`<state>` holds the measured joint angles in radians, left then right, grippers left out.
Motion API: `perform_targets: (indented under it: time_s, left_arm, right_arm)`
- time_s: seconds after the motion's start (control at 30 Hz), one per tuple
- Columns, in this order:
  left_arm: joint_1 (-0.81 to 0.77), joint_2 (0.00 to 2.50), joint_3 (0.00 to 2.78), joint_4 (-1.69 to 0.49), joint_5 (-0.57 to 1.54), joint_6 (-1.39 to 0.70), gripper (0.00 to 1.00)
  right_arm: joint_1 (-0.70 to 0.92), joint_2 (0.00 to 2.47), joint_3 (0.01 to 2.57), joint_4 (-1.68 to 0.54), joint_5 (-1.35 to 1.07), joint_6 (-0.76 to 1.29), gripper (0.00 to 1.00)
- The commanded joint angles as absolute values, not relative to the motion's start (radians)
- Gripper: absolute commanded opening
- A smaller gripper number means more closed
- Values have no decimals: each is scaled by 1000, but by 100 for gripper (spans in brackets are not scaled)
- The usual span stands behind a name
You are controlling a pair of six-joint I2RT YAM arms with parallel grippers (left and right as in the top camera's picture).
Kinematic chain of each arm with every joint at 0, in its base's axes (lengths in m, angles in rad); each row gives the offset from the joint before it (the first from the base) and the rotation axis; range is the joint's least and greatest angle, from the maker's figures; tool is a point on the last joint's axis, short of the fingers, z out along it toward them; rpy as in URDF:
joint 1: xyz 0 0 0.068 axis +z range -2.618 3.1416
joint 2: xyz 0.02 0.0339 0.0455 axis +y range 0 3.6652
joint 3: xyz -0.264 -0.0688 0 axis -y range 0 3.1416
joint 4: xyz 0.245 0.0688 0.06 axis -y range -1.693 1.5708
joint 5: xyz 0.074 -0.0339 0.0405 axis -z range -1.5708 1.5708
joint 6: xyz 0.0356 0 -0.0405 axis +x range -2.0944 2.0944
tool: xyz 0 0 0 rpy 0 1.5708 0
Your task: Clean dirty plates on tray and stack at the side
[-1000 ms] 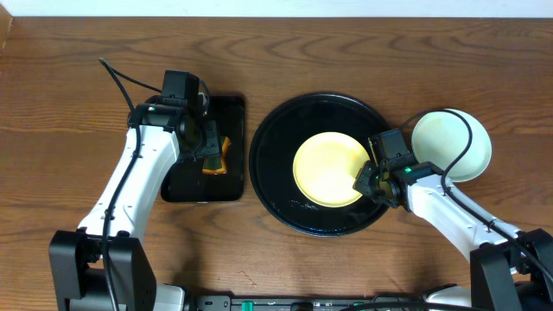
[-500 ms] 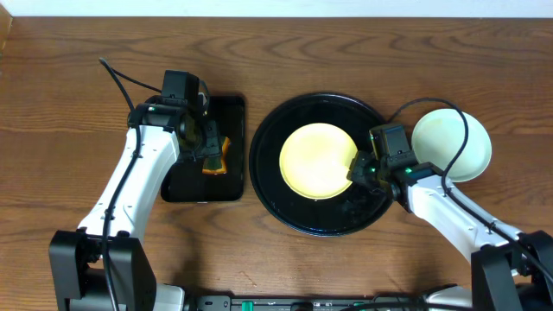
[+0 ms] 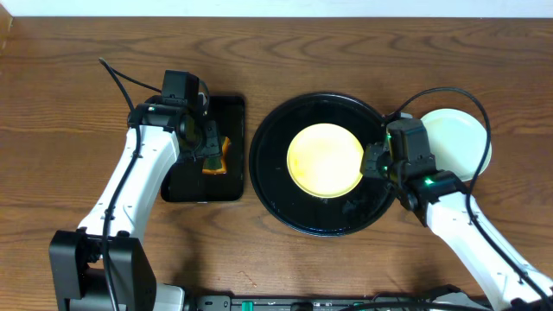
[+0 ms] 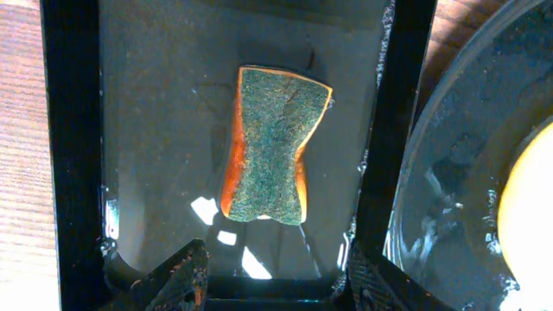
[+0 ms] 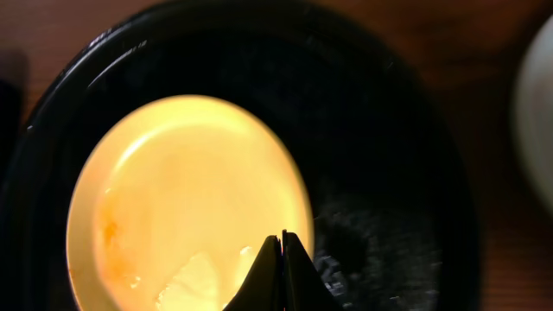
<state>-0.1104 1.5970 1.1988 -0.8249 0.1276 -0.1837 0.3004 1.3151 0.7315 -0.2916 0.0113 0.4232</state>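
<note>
The pale yellow plate (image 3: 324, 160) is over the round black tray (image 3: 268, 177). My right gripper (image 3: 370, 161) is shut above the plate's right rim. In the right wrist view the closed fingers (image 5: 281, 244) hover over the plate's (image 5: 173, 199) edge. Faint orange smears show on the plate's left part, and the wet tray (image 5: 380, 130) lies beneath. A pale mint plate (image 3: 467, 142) sits on the table right of the tray and shows at the right wrist view's edge (image 5: 540, 112). My left gripper (image 3: 207, 142) is open above the sponge.
An orange sponge with a green scrub face (image 4: 272, 147) lies in the small rectangular black tray (image 4: 155, 130), left of the round tray; both show overhead, sponge (image 3: 218, 157) and tray (image 3: 186, 186). My left fingers (image 4: 276, 281) hang above the sponge.
My right gripper has moved up and forward, away from the yellow plate, which shifted within the tray. The left arm has not moved.
</note>
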Motion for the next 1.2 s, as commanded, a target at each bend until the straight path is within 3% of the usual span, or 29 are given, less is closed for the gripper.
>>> perform_targets:
  time_s: [0.0,0.13,0.27,0.4,0.93,1.07,1.17]
  left_arm:
    - [-111,1601,1196,-826,119,-188,54]
    - [-111,1601,1196,-826,119,-188,54]
    - [-111,1601,1196,-826,119,-188,54]
    - [-111,1601,1196,-826,119,-188,54]
    - [-111,1601,1196,-825,119,-188,54]
    - [-111,1601,1196,-826,119,-188,54]
    - [-111,1601,1196,-825,119,-188,54]
  right_arm:
    - [293,1267,733,-301,120,332,1]
    - [294,1263,733,-340,96,374,1]
    - [294,1284,732,-387,-12,489,26]
    - [299,1325,731,-421,-61,607,35]
    - [303,1579,731,-364,-136,703,27]
    - [303,1617,731,-359,-143,734,8]
    - [302,1624,731,-343,-187,755,1]
